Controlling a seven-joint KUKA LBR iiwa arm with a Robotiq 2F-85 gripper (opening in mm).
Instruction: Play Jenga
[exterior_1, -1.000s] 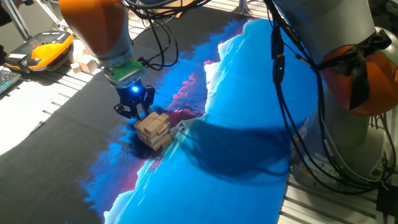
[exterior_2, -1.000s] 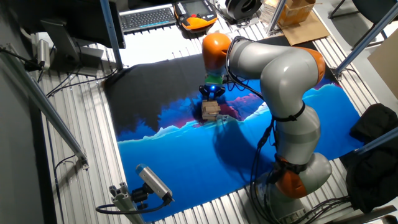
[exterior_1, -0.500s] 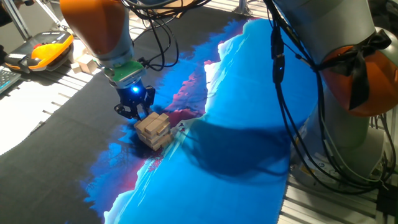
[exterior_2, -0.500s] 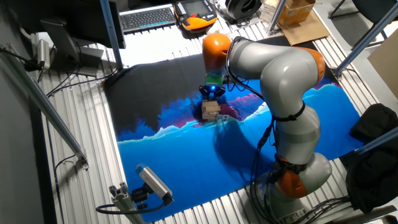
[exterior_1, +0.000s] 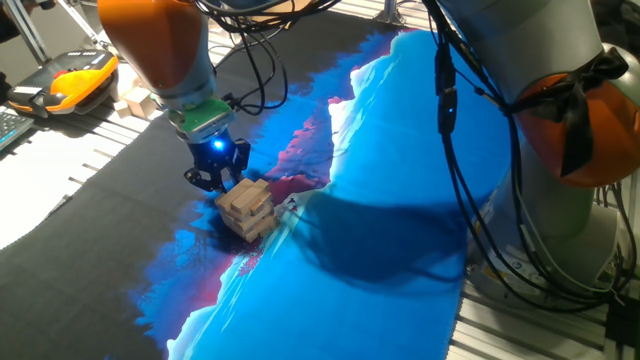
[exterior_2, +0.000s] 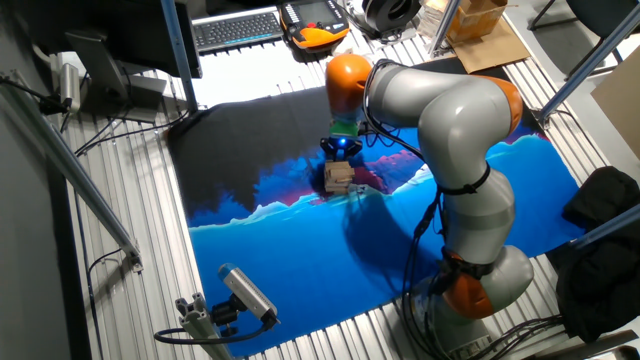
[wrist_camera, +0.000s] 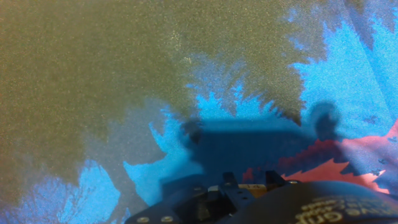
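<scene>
Jenga tower (exterior_1: 246, 208) sits on the cloth where black meets blue. Gripper (exterior_1: 216, 177) is low, right beside its far upper edge, prob. touching a top block. Tower lies toward the blue side of the fingers. Open/closed: mostly closed.

The Jenga (exterior_1: 246, 209) is seen as a small, low tower of pale natural-wood rectangular blocks, stacked in about four layers laid crosswise to one another. The layers are slightly askew, so that block ends jut out unevenly at the sides and the top layer is turned a little against those below. The tower stands upright on the blue, black and pink patterned cloth covering the surface, at the jagged border where the black area meets the blue. In the other fixed view the Jenga (exterior_2: 339, 177) appears only as a small pale stack, its layers hard to make out.
</scene>
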